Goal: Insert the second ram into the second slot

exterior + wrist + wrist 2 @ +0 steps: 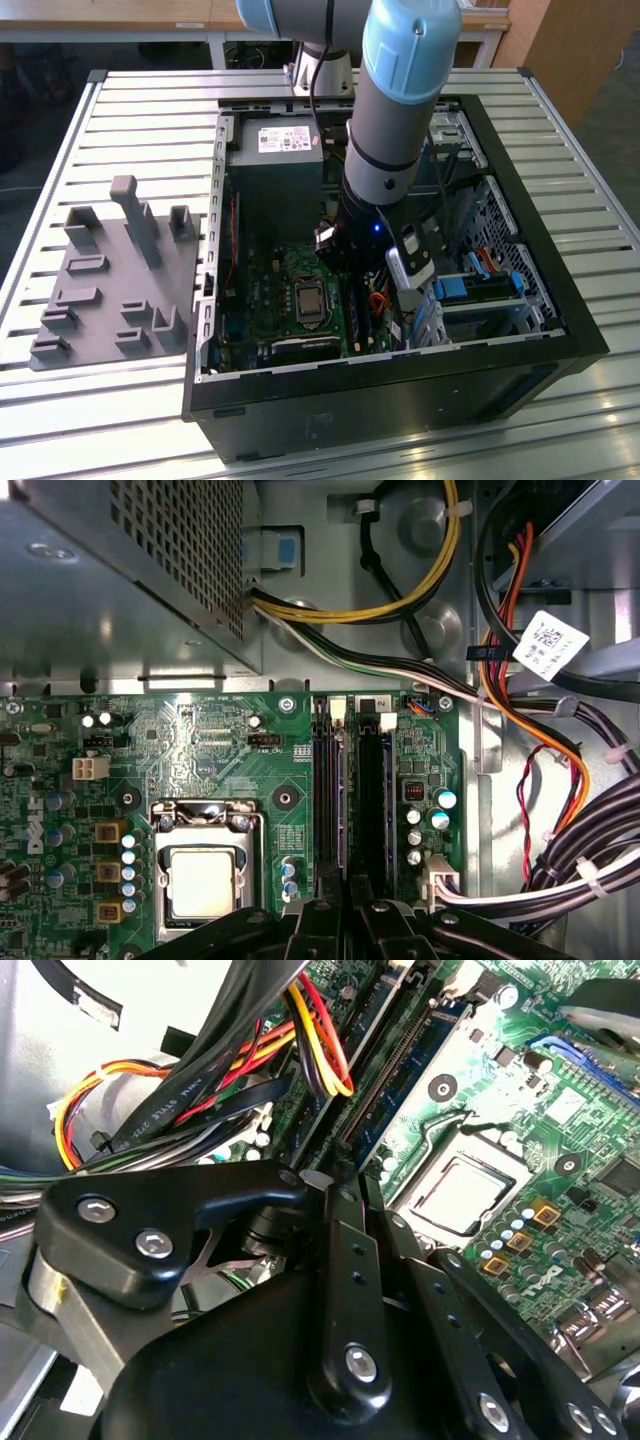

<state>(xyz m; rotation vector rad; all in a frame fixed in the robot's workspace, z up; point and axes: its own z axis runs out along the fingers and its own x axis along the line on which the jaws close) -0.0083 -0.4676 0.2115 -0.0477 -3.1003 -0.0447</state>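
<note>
The second ram (346, 800) is a thin blue edge seen end-on, running out from between my fingertips along the two black memory slots. My gripper (347, 915) is shut on it, jaws a sliver apart, directly over the slots. One slot (326, 790) lies on the processor side of the stick, the other slot (371, 790) on the cable side. How deep the stick sits I cannot tell. In the second wrist view the gripper (335, 1185) hangs just above an open slot (388, 1072) with its contact row showing. In the exterior view the arm (385, 180) reaches down into the open computer case (400, 385).
The processor socket (205, 875) lies close beside the slots. Cable bundles (560, 730) crowd the other side, and the power supply (120, 570) stands beyond the slot ends. Light-blue drive brackets (470, 290) sit at the exterior view's right. A grey parts fixture (110, 280) rests outside the case.
</note>
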